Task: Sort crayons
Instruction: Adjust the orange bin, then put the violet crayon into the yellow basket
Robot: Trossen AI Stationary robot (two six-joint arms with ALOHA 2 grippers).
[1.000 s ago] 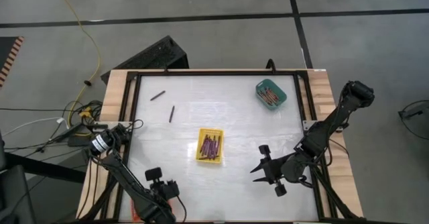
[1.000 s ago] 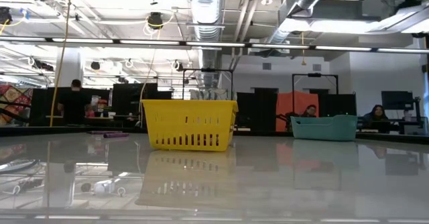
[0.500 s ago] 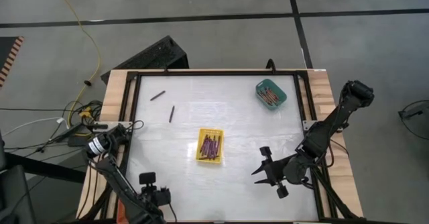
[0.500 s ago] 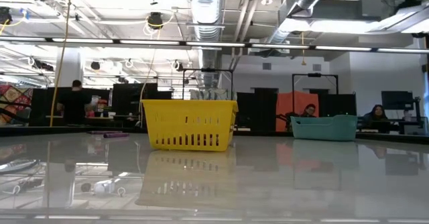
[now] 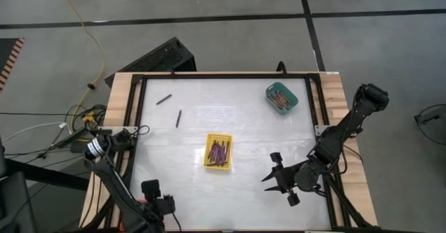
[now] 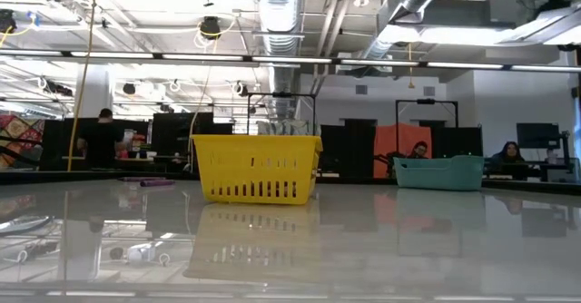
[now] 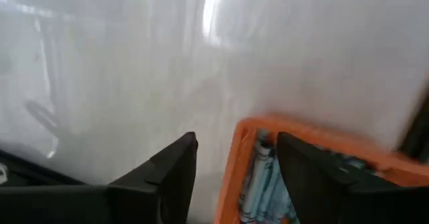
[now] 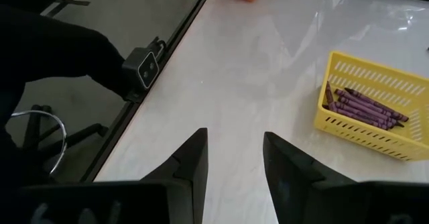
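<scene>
Over the orange tray [image 7: 295,163] at the table's near left corner, the left gripper [image 7: 236,177] is being opened after a second spent clamped shut, so a bluish crayon is judged released among those [image 7: 263,187] lying inside. Two dark crayons [image 5: 164,100] [image 5: 178,118] are being left unsorted on the glossy white table [image 5: 244,191], well apart from the yellow tray [image 5: 218,151] of purple ones and the teal tray [image 5: 281,98]. Beside the near right edge the right gripper [image 8: 234,163] is being held with fingers apart and empty, while people are sitting in the room behind.

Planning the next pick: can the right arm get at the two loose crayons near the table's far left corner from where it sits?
Probably not easily. The right end effector waits open at the near right; both loose crayons lie diagonally across, beyond the yellow tray.
</scene>
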